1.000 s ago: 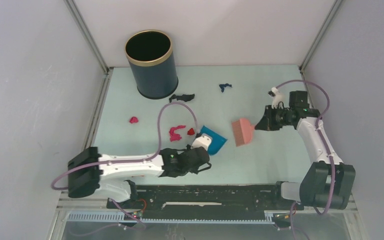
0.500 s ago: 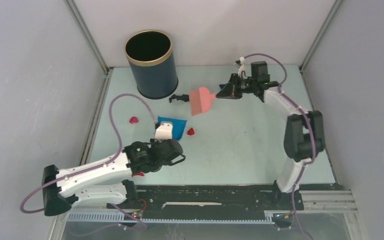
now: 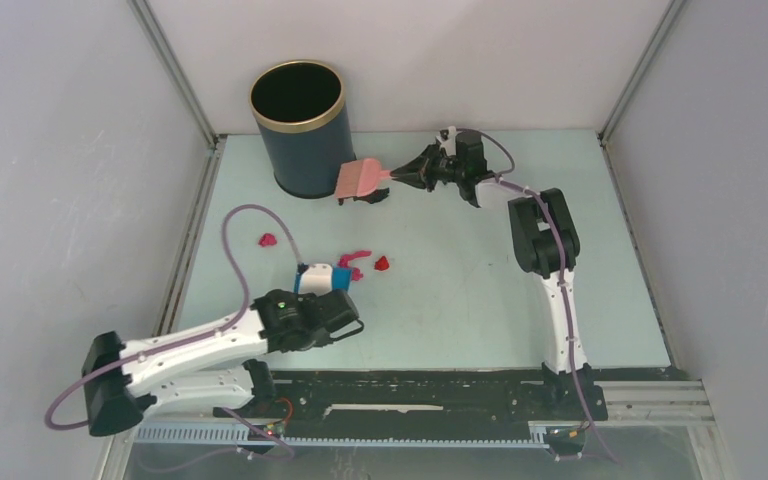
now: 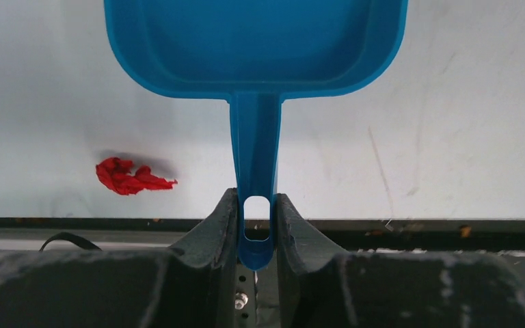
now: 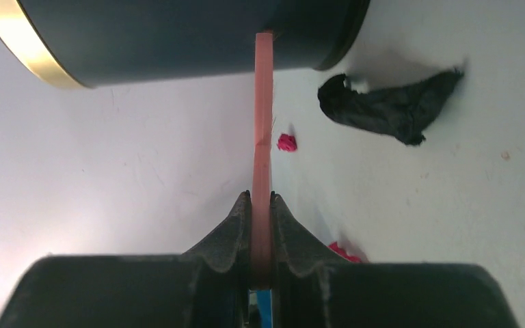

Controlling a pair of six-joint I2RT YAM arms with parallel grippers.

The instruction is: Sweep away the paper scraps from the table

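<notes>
Several paper scraps (image 3: 383, 263); dustpan (image 4: 256, 48), brush (image 3: 359, 178) gripped.

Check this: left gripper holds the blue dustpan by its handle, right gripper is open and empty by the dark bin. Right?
Not quite. The right gripper is shut on the pink hand brush, as the right wrist view shows. The rest holds: the left gripper holds the blue dustpan by its handle, and the right is by the dark bin.

Tally: one dark waste bin (image 3: 305, 140), one pink hand brush (image 3: 360, 178), one blue dustpan (image 4: 256, 41), one black paper scrap (image 5: 389, 106), at least four pink-red paper scraps (image 3: 383, 263), one table (image 3: 460, 300).
</notes>
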